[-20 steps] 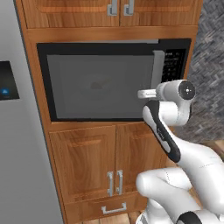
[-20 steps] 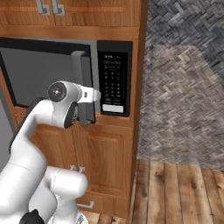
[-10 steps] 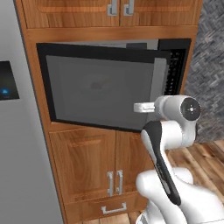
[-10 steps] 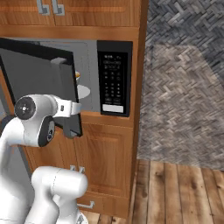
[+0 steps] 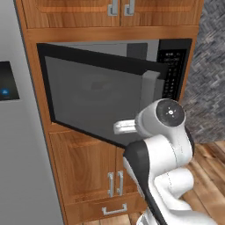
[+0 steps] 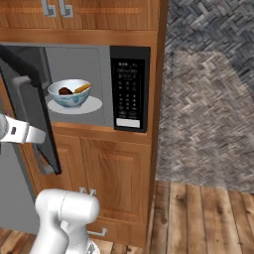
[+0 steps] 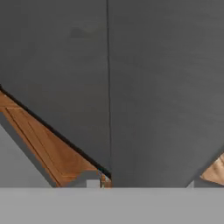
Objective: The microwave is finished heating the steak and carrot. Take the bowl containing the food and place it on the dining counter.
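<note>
swinging out from the cabinet, the microwave (image 5: 105, 94) door stands partly open, its grey handle (image 5: 148, 94) just above the arm's wrist. inside, the bowl (image 6: 69, 93) sits on the white plate (image 6: 94, 105), with the steak (image 6: 65, 91) and the carrot (image 6: 82, 88) in it. the gripper's fingers are too hidden in these views to judge; i cannot tell whether they are wide or narrow. the hand camera faces the grey door glass (image 7: 144, 87) at close range, with a wedge of wooden cabinet (image 7: 48, 148) below. the risk now, as i judge it: the door is not fully open, so reaching in could knock the arm against its edge, or clip the bowl's rim and tip the food. the dining counter lies somewhere else.
</note>
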### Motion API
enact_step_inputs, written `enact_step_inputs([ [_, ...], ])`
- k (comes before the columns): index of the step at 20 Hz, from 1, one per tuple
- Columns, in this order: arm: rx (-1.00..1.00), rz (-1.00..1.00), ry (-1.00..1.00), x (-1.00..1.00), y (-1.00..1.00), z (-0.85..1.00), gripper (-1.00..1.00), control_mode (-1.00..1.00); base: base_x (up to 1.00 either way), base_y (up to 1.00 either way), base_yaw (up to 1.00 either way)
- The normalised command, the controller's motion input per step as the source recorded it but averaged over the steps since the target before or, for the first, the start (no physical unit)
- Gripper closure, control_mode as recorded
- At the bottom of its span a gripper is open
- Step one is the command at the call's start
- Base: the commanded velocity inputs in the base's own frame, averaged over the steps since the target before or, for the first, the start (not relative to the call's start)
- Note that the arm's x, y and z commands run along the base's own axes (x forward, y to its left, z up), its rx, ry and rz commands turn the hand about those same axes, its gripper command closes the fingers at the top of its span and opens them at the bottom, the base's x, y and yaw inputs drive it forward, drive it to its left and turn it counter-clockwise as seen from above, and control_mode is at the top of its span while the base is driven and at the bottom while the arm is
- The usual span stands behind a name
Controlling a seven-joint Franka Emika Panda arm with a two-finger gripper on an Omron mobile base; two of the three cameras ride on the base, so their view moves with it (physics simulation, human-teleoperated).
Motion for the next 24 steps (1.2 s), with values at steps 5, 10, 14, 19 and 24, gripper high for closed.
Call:
enact_step_inputs([
  [5, -0.02, 0.05, -0.03, -1.0, 0.37, -0.03, -1.0, -1.0, 0.0, 0.0, 0.0],
  [10, 0.0, 0.0, -0.19, -1.0, -0.36, 0.0, -1.0, -1.0, 0.0, 0.0, 0.0],
  [14, 0.05, 0.0, -0.15, -0.99, -1.0, 0.02, -1.0, -1.0, 0.0, 0.0, 0.0],
  [19, 0.28, 0.06, -0.01, -0.4, -1.0, 0.23, -1.0, -1.0, 0.0, 0.0, 0.0],
  [24, 0.4, 0.25, 0.01, 0.27, -0.95, 0.14, -1.0, -1.0, 0.0, 0.0, 0.0],
])
